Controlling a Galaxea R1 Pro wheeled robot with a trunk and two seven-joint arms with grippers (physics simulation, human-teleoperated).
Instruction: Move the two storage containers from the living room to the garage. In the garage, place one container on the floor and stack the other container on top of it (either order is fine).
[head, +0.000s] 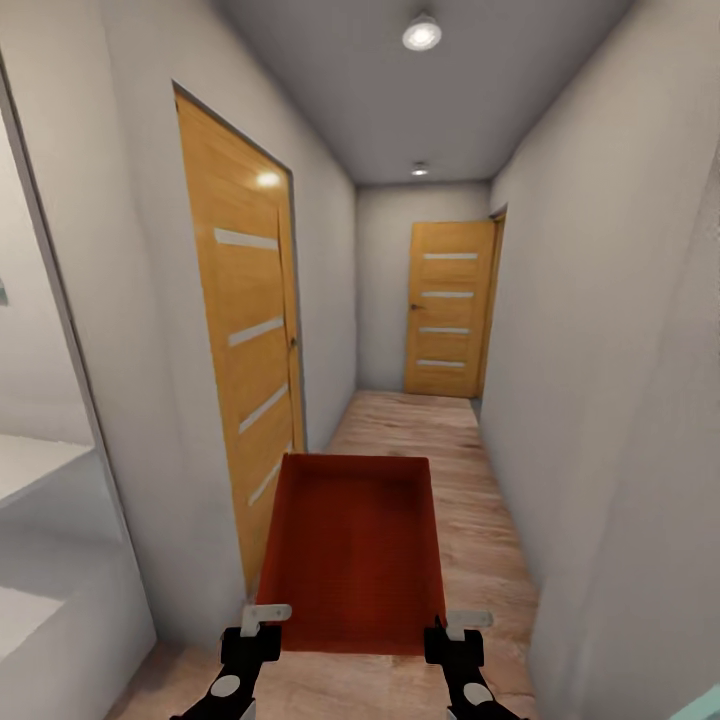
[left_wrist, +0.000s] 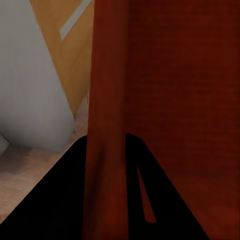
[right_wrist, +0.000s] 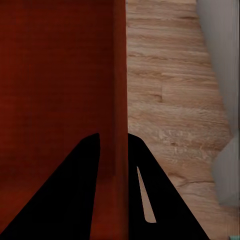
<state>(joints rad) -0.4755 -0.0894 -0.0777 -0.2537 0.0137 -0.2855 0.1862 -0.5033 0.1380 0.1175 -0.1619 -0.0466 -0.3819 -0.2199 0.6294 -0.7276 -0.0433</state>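
Note:
One orange-red storage container (head: 355, 550) hangs in front of me over the hallway's wood planks, open side up and empty. My left gripper (head: 265, 615) is shut on its left wall (left_wrist: 105, 100) near the corner closest to me, one finger inside and one outside. My right gripper (head: 455, 622) is shut the same way on the right wall (right_wrist: 120, 75). In both wrist views the thin red wall runs between the dark fingers. The other container, the living room and the garage are out of view.
I am in a narrow hallway with pale grey walls and a light wood-plank floor (head: 420, 430). A wooden door (head: 250, 330) with frosted strips stands close on the left, another door (head: 450, 310) stands open against the far end wall. An opening with a white ledge (head: 30, 470) lies at the left edge.

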